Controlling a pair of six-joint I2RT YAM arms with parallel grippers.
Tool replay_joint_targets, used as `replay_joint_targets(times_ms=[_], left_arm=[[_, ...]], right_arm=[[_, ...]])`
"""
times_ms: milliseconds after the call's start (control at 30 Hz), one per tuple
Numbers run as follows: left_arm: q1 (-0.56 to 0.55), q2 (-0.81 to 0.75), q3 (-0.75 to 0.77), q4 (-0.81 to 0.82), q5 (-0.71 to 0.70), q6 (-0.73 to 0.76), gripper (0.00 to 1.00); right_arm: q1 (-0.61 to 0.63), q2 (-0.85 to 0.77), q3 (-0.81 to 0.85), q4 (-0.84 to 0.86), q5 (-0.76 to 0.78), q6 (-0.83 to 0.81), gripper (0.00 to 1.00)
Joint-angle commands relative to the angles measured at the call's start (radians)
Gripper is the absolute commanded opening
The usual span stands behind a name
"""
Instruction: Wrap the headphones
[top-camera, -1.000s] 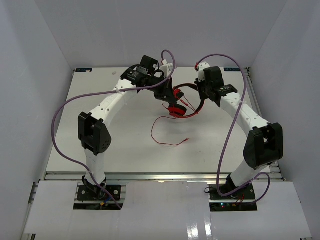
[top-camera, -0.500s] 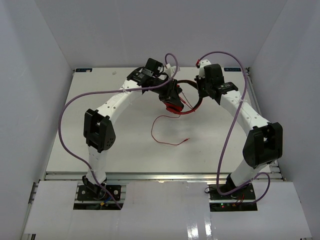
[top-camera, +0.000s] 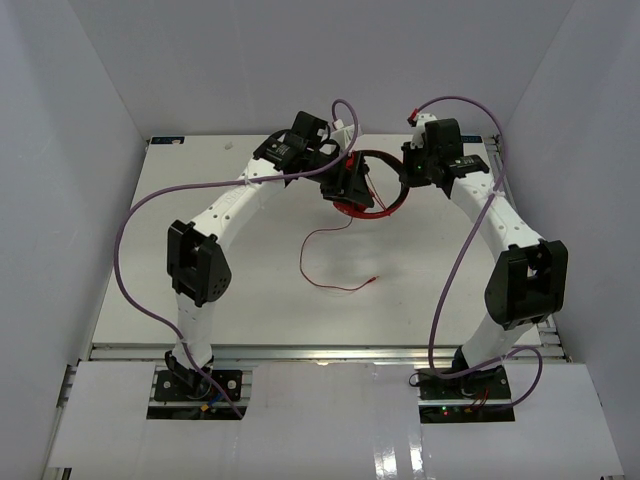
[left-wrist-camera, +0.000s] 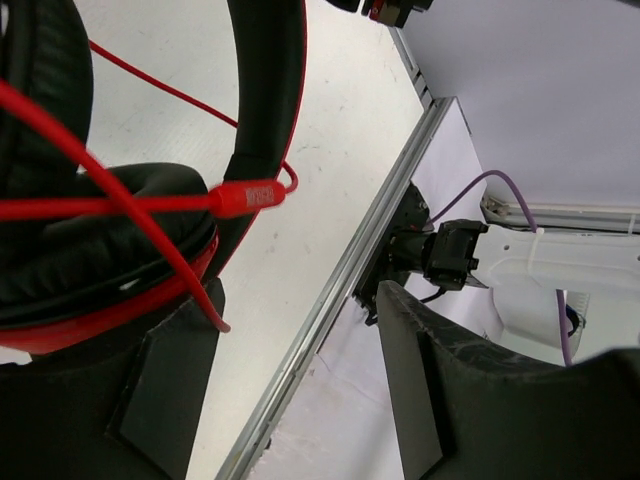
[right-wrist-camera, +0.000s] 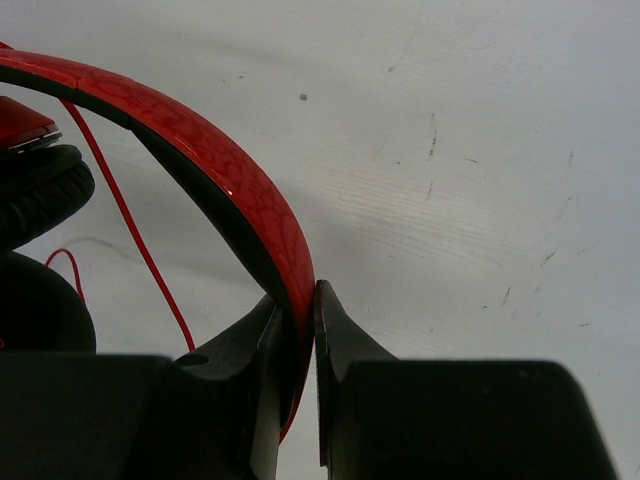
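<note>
Red headphones (top-camera: 362, 211) are at the table's (top-camera: 200, 290) 12 o'clock, their thin cord (top-camera: 320, 275) trailing toward 6. The right wrist view shows the right gripper (right-wrist-camera: 298, 310) clamped on the black-lined headband. Only the left wrist view shows the left gripper (left-wrist-camera: 295, 390) spread wide, one finger against a padded ear cup (left-wrist-camera: 90, 250).

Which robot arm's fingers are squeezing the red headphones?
The right arm's fingers: they pinch the red headband of the headphones. The left arm's fingers stand wide apart with nothing pinched between them.
</note>
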Motion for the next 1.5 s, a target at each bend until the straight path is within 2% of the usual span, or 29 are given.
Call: replay_joint_targets(times_ms=[0,67,400,733,933,1200,1300,1467], left_arm=[[-0.001,-0.084,0.048,0.008,-0.029,0.011,0.77],[-0.004,-0.081,0.052,0.017,-0.02,-0.001,0.81],[-0.058,-0.046,0.104,0.046,-0.03,-0.044,0.86],[-0.109,-0.109,0.012,0.066,-0.13,-0.029,0.88],[-0.128,-0.173,-0.061,0.08,-0.184,-0.017,0.96],[-0.16,-0.201,-0.079,0.089,-0.221,-0.005,0.98],[-0.166,-0.239,-0.155,0.116,-0.242,0.005,0.98],[-0.167,-0.359,-0.356,0.286,-0.281,0.042,0.98]], right_arm=[[-0.04,-0.001,0.095,0.01,-0.183,0.098,0.08],[-0.046,0.003,0.094,0.009,-0.222,0.117,0.08],[-0.055,0.006,0.086,0.03,-0.31,0.199,0.08],[-0.127,0.033,0.134,0.032,-0.405,0.257,0.08],[-0.146,0.04,0.153,0.033,-0.425,0.274,0.08],[-0.163,0.049,0.175,0.03,-0.442,0.288,0.08],[-0.175,0.049,0.178,0.031,-0.469,0.3,0.08],[-0.196,0.055,0.177,0.032,-0.509,0.326,0.08]])
